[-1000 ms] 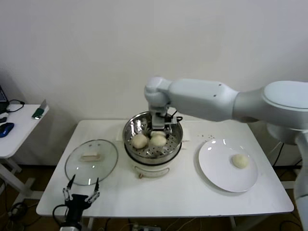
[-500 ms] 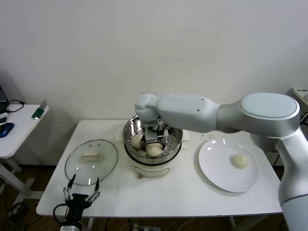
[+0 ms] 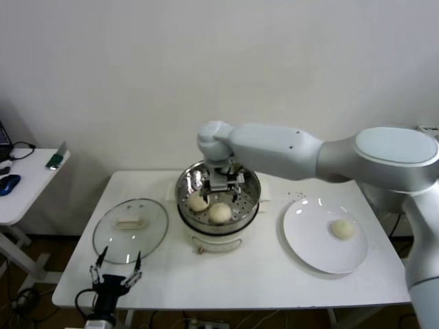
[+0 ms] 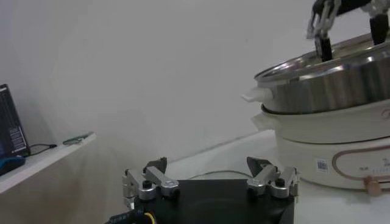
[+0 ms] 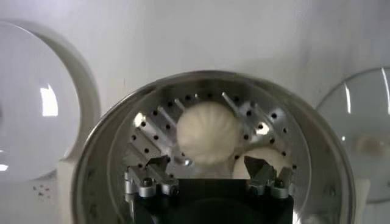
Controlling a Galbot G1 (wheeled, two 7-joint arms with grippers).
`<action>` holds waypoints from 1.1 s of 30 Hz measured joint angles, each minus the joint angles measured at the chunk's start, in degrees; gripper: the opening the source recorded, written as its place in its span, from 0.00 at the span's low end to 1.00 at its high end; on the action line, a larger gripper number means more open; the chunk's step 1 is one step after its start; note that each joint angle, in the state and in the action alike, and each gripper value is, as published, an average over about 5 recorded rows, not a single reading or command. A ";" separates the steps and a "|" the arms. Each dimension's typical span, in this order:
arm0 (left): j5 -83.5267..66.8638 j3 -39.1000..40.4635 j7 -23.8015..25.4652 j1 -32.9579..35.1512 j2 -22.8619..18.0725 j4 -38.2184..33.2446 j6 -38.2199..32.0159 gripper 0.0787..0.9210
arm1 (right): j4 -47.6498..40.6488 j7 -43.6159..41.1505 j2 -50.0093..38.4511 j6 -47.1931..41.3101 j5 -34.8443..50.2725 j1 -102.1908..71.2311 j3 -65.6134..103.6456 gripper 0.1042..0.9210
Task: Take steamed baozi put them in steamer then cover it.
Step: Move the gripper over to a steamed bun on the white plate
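Note:
The steamer (image 3: 240, 211) stands mid-table on its white pot base (image 3: 216, 241). Three baozi lie in it, one to the left (image 3: 199, 201), one at the front and one at the back, hidden under the right gripper. A further baozi (image 3: 342, 229) lies on the white plate (image 3: 309, 236). My right gripper (image 3: 221, 182) hangs open and empty just over the steamer's back part. In the right wrist view it (image 5: 207, 167) is above two of the baozi, one (image 5: 207, 133) in the middle and one (image 5: 268, 159) beside it. The cover (image 3: 130, 229) lies flat on the table, left of the steamer. My left gripper (image 3: 115, 279) is parked open at the table's front left edge.
A side table (image 3: 20, 192) with a mouse and a phone stands at the far left. The left wrist view shows the steamer (image 4: 329, 79) on its pot base (image 4: 341, 140), with the right gripper (image 4: 347, 24) above it. The wall is close behind the table.
My right gripper lowered a baozi into the steamer's front part, let it go, and has risen back a little, empty. The left arm has not moved.

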 measured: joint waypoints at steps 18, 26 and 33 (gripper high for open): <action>0.39 1.90 -0.02 -1.69 0.02 -1.11 1.75 0.88 | 10.37 11.21 -30.10 -37.21 16.62 4.69 -6.68 0.88; 0.47 1.89 -0.06 -1.62 -0.03 -1.10 1.93 0.88 | 6.73 9.20 -38.38 -41.81 15.58 -5.34 0.00 0.88; 0.54 1.66 -0.12 -1.83 -0.22 -1.39 2.28 0.88 | 1.57 7.29 -41.22 -42.21 12.23 -15.70 7.95 0.88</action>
